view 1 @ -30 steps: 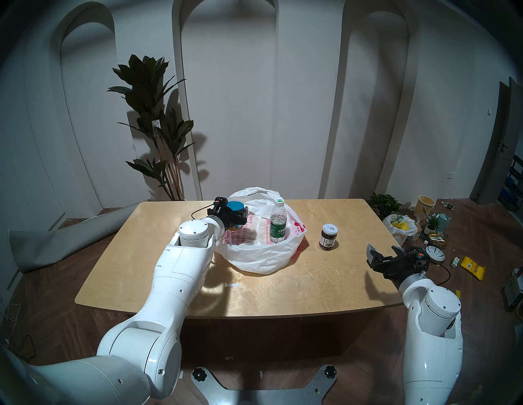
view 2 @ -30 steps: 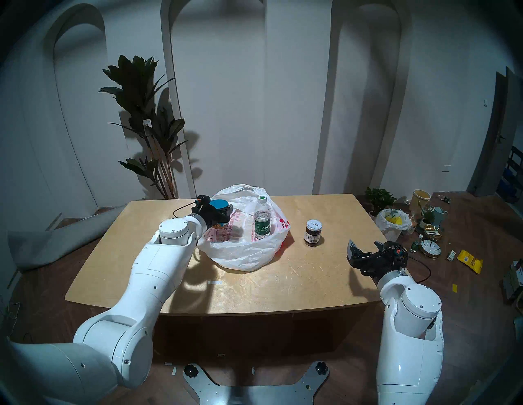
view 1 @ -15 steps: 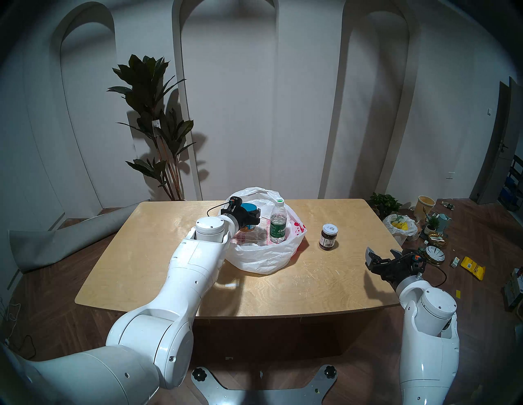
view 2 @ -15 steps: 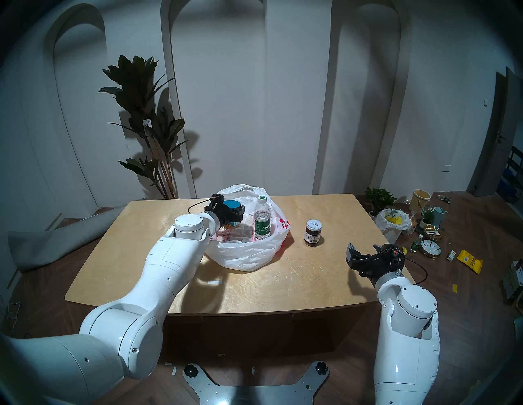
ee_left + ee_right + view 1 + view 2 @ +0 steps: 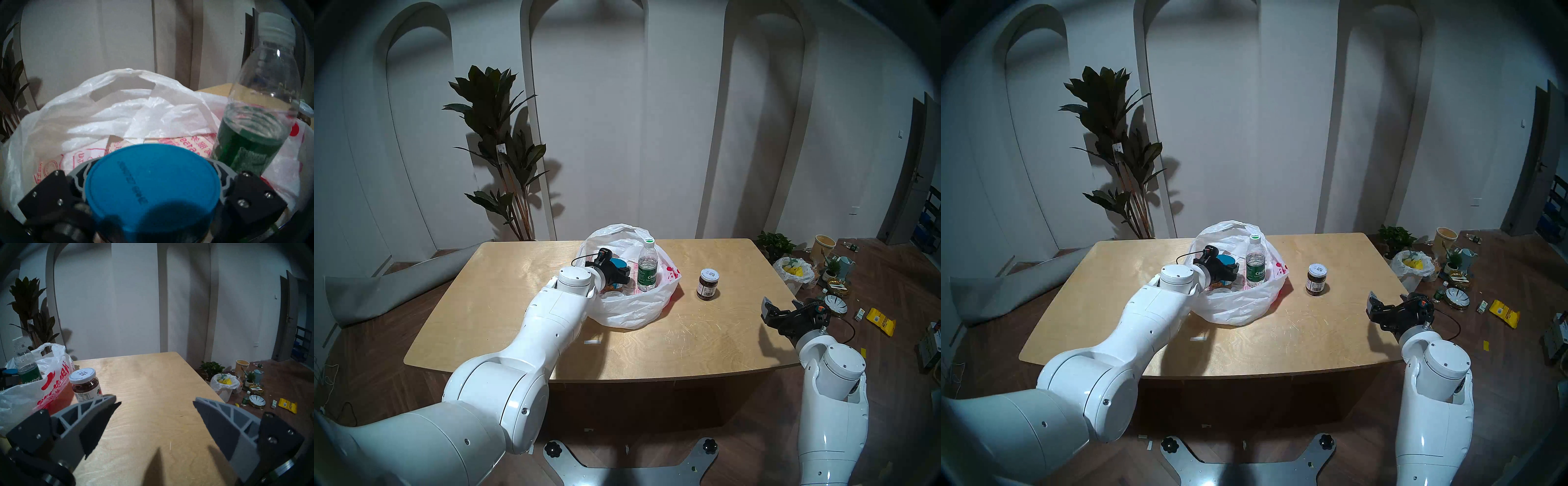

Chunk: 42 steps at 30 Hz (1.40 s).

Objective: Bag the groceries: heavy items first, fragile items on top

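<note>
Head stereo left: one desk (image 5: pixel 517 312), one white bag (image 5: pixel 629 309) at frame centre, one water bottle (image 5: pixel 647 268) upright inside it, right part. One blue-lidded jar (image 5: pixel 617 264) sits in the left claw (image 5: pixel 624 274), down inside the open bag, just left of the bottle. One small dark jar (image 5: pixel 707 284) stands on the desk right of the bag, apart from it. Right claw (image 5: pixel 780 307) hovers at the desk's right edge, lower right of the dark jar, well apart, fingers spread, empty.

Head stereo right: same count, one of each. Blue-lidded jar (image 5: pixel 1225 262) clamped in left claw (image 5: pixel 1232 269) inside the bag (image 5: pixel 1236 305) rim; bottle (image 5: pixel 1256 264) just right. Dark jar (image 5: pixel 1316 280) mid-frame right; right claw (image 5: pixel 1387 302) further lower right.

Left wrist: blue lid (image 5: pixel 151 183) fills lower centre, a grey finger (image 5: pixel 226 173) pressed on each side, claw gripping the jar. Bottle (image 5: pixel 251 135) at right, near the right finger. Bag (image 5: pixel 51 129) wall behind and around.

Right wrist: claw (image 5: pixel 154 400) wide open, holding nothing. Dark jar (image 5: pixel 85 385) just above the left finger (image 5: pixel 95 405), at left of frame. Bag (image 5: pixel 25 395) and bottle (image 5: pixel 25 365) far left.
</note>
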Motion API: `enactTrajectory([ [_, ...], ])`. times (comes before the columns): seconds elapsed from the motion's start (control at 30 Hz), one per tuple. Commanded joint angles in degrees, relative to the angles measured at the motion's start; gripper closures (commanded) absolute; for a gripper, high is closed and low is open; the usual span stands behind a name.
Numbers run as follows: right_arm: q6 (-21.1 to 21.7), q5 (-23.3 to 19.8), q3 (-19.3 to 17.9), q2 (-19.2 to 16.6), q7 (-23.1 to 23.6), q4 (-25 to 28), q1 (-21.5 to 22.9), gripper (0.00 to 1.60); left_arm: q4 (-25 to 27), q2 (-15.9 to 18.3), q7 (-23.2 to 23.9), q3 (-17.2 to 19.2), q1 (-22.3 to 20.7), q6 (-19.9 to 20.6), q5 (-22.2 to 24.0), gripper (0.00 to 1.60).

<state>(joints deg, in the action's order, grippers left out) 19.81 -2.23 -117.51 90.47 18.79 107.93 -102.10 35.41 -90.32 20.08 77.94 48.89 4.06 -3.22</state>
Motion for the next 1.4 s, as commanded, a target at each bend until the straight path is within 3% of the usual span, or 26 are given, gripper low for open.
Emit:
enactTrajectory([
  [0.0,-0.74,0.17,-0.32,-0.77,-0.13,0.84,0.95,0.00,-3.39,0.71,1.02,-0.97,-3.97,-3.27,-1.10,1.60],
  [0.07,-0.77,0.20,-0.34,-0.83,-0.19,0.80,1.01,0.00,-4.05,0.85,1.19,-1.08,-4.36,-3.73,-1.24,1.60],
  [0.1,-0.84,0.25,-0.27,-0.89,-0.24,0.77,1.09,0.00,-5.14,1.09,1.52,-1.17,-5.02,-4.62,-1.35,1.49],
  [0.13,-0.87,0.27,-0.21,-0.90,-0.27,0.78,1.12,0.00,-5.66,1.22,1.74,-1.28,-5.30,-5.13,-1.46,0.83],
  [0.17,-0.87,0.27,-0.21,-0.90,-0.27,0.78,1.12,0.00,-5.66,1.22,1.74,-1.28,-5.30,-5.13,-1.46,0.83],
  [0.2,-0.92,0.27,-0.13,-0.90,-0.27,0.83,1.17,0.00,-6.26,1.32,1.75,-1.46,-5.62,-5.53,-1.66,0.28],
  [0.23,-0.99,0.28,-0.05,-0.90,-0.29,0.88,1.21,0.00,-6.93,1.41,1.92,-1.51,-5.91,-5.99,-1.72,0.00],
  [0.47,-1.73,0.29,0.45,-0.99,-0.42,1.22,1.34,0.00,-11.53,2.21,3.20,-1.77,-7.38,-9.31,-2.17,0.00],
  [0.7,-2.57,0.09,1.44,-0.79,-0.05,1.69,1.23,0.00,-12.73,2.97,4.66,-0.37,-9.20,-12.60,-0.95,0.00],
  [1.07,-4.10,-1.03,3.10,-0.11,1.29,3.04,0.94,0.00,-8.67,3.70,9.36,4.75,-13.63,-17.20,3.93,0.00],
  [1.37,-6.31,-1.85,3.53,1.72,1.80,4.58,-1.25,0.00,-4.89,4.39,16.74,9.87,-11.85,-21.04,10.56,0.00],
])
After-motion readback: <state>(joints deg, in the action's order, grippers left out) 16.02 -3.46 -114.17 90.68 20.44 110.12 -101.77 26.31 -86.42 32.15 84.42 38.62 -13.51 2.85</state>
